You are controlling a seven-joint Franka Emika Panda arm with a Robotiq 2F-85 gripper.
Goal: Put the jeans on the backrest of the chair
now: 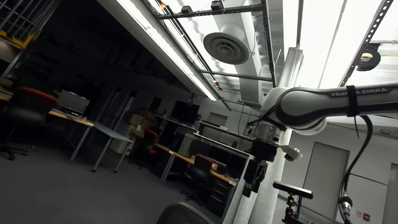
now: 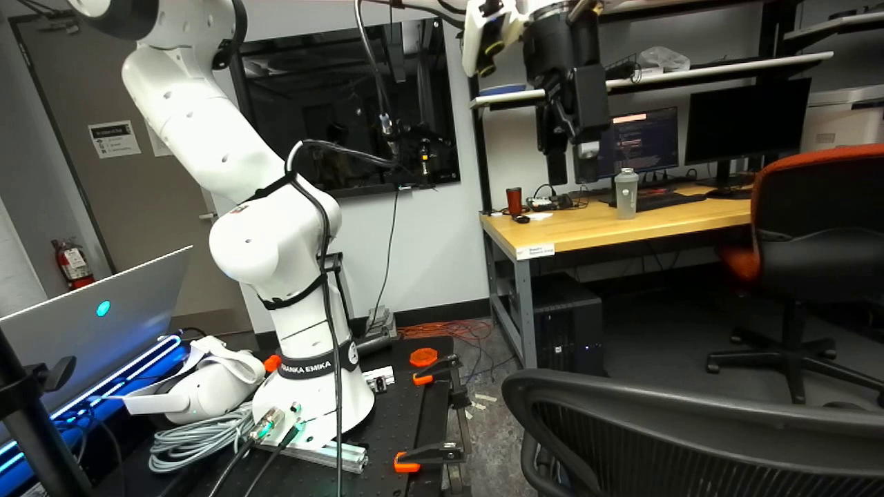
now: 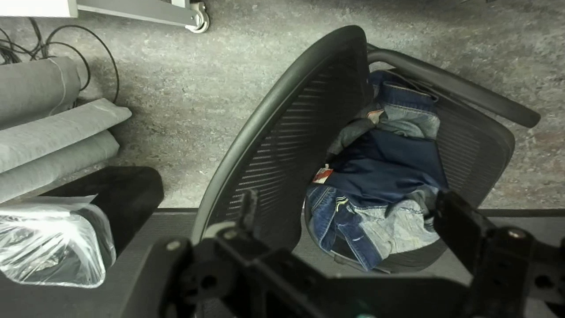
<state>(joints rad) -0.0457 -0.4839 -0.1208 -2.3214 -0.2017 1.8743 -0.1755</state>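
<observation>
The jeans (image 3: pixel 388 168) lie bunched on the seat of a black office chair, dark blue with pale inside-out patches and a red-and-white label, in the wrist view. The chair's mesh backrest (image 3: pixel 282 145) stands left of them. The backrest's top also shows at the bottom of both exterior views (image 1: pixel 185 213) (image 2: pixel 663 400); the jeans are not visible there. My gripper (image 3: pixel 348 198) is open with nothing between its fingers, above the chair. Its left finger overlaps the backrest and its right finger the jeans' edge. The gripper also hangs high in both exterior views (image 1: pixel 252 188) (image 2: pixel 572 169).
The chair's armrest (image 3: pixel 454 88) stands beside the seat. Grey rolls (image 3: pixel 57 128) and a bin with a clear plastic liner (image 3: pixel 53 247) are left of the chair. A wooden desk (image 2: pixel 621 224) and a red-orange chair (image 2: pixel 822 221) stand behind.
</observation>
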